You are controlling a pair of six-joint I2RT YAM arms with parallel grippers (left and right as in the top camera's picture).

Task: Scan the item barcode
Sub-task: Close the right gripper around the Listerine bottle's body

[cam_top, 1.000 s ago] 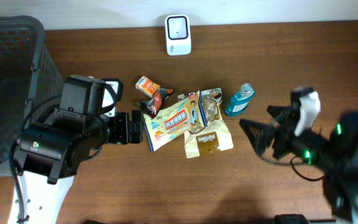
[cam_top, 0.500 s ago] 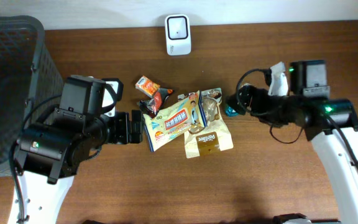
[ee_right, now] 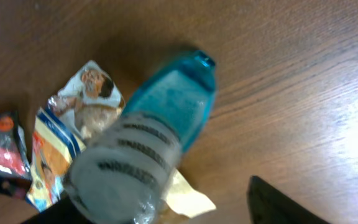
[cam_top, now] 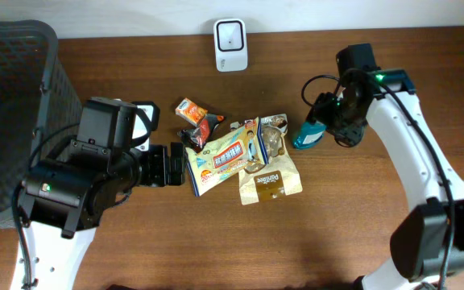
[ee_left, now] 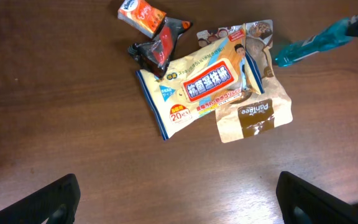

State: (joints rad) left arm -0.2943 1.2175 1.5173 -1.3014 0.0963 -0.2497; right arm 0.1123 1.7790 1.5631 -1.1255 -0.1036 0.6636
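Observation:
A blue mouthwash bottle [cam_top: 305, 136] with a clear cap lies on the wooden table, right of the snack pile. My right gripper [cam_top: 323, 121] hangs over its cap end. In the right wrist view the cap [ee_right: 124, 171] sits between my open fingers, and bare wood shows between it and the right finger [ee_right: 281, 204]. The white scanner [cam_top: 230, 44] stands at the table's back edge. My left gripper [cam_top: 176, 163] is open just left of the pile, with bare wood between its fingers [ee_left: 53, 200]. No barcode shows.
The pile holds a yellow-and-blue wipes pack [cam_top: 221, 158], a brown paper bag [cam_top: 269, 182], a red-black packet [cam_top: 202, 129] and a small orange packet [cam_top: 190, 109]. A dark mesh basket [cam_top: 14, 97] fills the far left.
My right arm has swung from the lower right up to the blue bottle, and its jaws have narrowed around the cap. The left arm has stayed put.

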